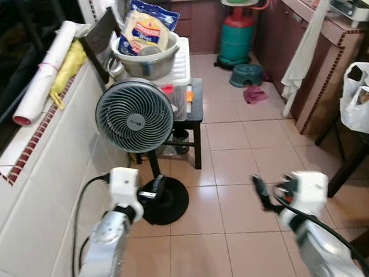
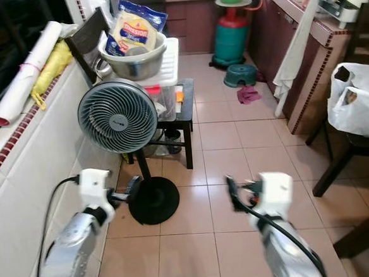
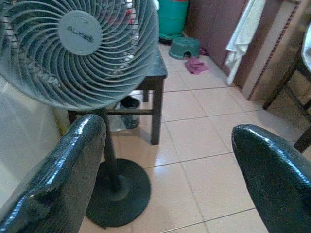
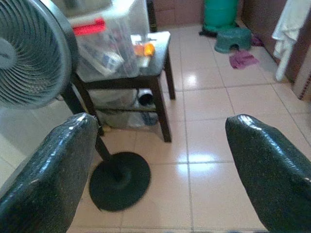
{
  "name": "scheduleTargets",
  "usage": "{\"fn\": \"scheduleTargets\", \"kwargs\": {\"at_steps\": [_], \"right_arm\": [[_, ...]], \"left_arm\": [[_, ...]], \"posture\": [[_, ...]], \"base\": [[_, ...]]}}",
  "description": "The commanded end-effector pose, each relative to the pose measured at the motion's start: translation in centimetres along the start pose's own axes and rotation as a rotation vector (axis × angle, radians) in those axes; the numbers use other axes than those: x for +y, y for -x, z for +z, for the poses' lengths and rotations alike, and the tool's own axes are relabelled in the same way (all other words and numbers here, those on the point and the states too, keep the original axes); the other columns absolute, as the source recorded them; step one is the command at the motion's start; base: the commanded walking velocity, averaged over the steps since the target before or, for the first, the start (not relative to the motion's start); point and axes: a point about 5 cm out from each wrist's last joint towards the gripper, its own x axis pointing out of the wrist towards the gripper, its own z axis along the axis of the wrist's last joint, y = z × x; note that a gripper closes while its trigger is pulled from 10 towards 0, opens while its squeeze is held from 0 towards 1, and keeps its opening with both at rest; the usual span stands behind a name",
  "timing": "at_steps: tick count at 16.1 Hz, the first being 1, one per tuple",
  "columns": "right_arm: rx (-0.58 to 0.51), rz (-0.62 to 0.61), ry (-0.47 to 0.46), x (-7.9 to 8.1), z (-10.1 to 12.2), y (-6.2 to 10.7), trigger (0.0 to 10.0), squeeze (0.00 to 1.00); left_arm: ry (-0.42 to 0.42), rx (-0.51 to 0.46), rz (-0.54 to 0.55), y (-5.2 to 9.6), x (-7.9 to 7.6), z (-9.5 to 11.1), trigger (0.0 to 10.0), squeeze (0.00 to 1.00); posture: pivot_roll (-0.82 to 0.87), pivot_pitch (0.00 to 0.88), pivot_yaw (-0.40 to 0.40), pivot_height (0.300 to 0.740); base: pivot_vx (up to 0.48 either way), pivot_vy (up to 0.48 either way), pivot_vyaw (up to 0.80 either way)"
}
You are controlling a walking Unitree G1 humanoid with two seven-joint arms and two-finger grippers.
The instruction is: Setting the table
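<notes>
Both arms are held low over a tiled kitchen floor, with nothing in either gripper. My left gripper point(image 1: 152, 189) is open, just before the round base of a grey standing fan point(image 1: 134, 116); its fingers point(image 3: 63, 179) stand wide apart. My right gripper point(image 1: 262, 191) is also open, over bare tiles in the middle of the floor, fingers point(image 4: 272, 170) spread. Behind the fan, a small black table point(image 1: 198, 109) carries a metal bowl point(image 1: 147, 60) with a blue and yellow food bag point(image 1: 146, 26) in it.
A tiled sill at the left holds a white roll point(image 1: 44, 72) and a yellow bundle point(image 1: 69, 67). A green gas cylinder point(image 1: 236, 36), a green stool point(image 1: 246, 75) and a pink cloth point(image 1: 255, 94) lie at the back. A counter with a hanging towel point(image 1: 305, 47) and a white bag point(image 1: 362, 100) line the right.
</notes>
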Motion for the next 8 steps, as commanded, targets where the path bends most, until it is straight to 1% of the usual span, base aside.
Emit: {"fn": "scheduleTargets", "kwargs": {"at_steps": [1, 8], "right_arm": [[0.02, -0.016, -0.002, -0.5, -0.24, 0.11, 10.0, 0.0], [0.021, -0.02, -0.005, -0.43, -0.25, -0.09, 10.0, 0.0]], "left_arm": [[0.003, -0.004, -0.002, -0.12, -0.21, 0.06, 10.0, 0.0], [0.003, -0.001, -0.022, -0.23, -0.34, 0.11, 10.0, 0.0]], "posture": [[-0.04, 0.0, 0.016, 0.74], [-0.05, 0.0, 0.026, 0.74]], "base": [[0.0, 0.0, -0.78], [0.0, 0.0, -0.78]]}}
